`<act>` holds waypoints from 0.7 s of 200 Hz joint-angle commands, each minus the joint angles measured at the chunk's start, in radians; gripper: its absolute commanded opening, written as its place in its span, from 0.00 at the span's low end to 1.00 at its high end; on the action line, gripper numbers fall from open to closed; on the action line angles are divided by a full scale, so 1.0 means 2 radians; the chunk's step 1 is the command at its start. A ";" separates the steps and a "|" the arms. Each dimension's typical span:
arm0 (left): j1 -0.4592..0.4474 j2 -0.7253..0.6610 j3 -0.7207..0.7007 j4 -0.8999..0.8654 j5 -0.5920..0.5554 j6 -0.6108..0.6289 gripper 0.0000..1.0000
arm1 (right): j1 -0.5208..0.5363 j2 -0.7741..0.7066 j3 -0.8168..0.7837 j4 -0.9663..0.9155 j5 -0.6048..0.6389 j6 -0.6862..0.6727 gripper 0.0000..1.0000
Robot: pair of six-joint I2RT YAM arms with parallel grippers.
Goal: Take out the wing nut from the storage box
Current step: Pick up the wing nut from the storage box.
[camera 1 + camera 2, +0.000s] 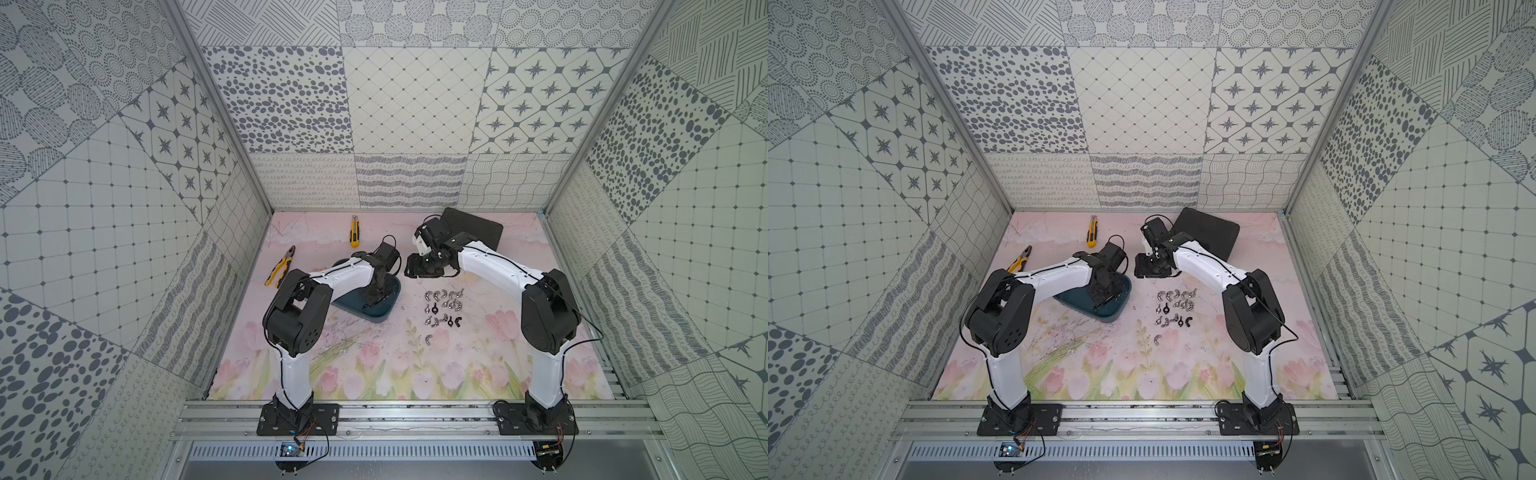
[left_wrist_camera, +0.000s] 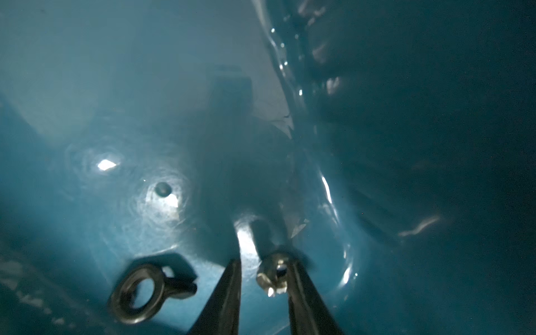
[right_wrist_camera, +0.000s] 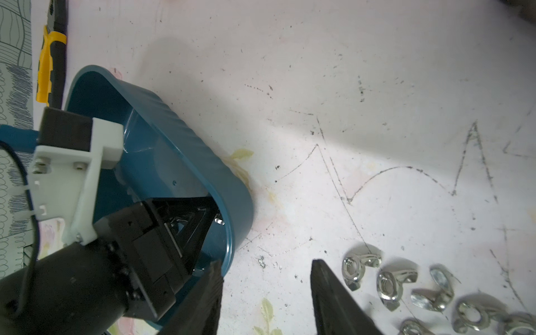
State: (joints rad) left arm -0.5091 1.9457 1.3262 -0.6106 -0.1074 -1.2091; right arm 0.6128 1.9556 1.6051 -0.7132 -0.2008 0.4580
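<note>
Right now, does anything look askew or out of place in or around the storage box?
In the left wrist view the wing nut between the fingers of the left gripper sits against one finger, with a gap to the other, so it is off-centre and a grip may twist it. A second wing nut lies loose in the storage box.

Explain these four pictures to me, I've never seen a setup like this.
These are two white-and-black robot arms, left arm and right arm, bolted beside a pink flowered mat. The two top views look down on everything; the other two come from a camera on each wrist. On the mat lie a dark teal plastic tub, loose silvery metal wing nuts, yellow-handled pliers, a yellow utility knife and a black case. The left gripper is inside the tub, its open fingers either side of a silvery wing nut, not pinching it; another nut lies beside. The right gripper hangs open and empty above the mat.
</note>
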 commanded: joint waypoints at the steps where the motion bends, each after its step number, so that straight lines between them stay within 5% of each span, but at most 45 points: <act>1: 0.006 0.008 0.007 0.003 -0.008 -0.013 0.28 | -0.002 -0.022 -0.010 0.016 -0.004 -0.008 0.53; 140: 0.031 -0.014 0.017 0.004 -0.001 0.070 0.04 | -0.019 -0.048 -0.019 0.018 -0.007 -0.013 0.57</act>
State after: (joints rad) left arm -0.4534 1.9430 1.3430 -0.5571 -0.0925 -1.1683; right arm 0.5953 1.9209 1.5772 -0.7055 -0.2096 0.4541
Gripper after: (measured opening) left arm 0.123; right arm 0.569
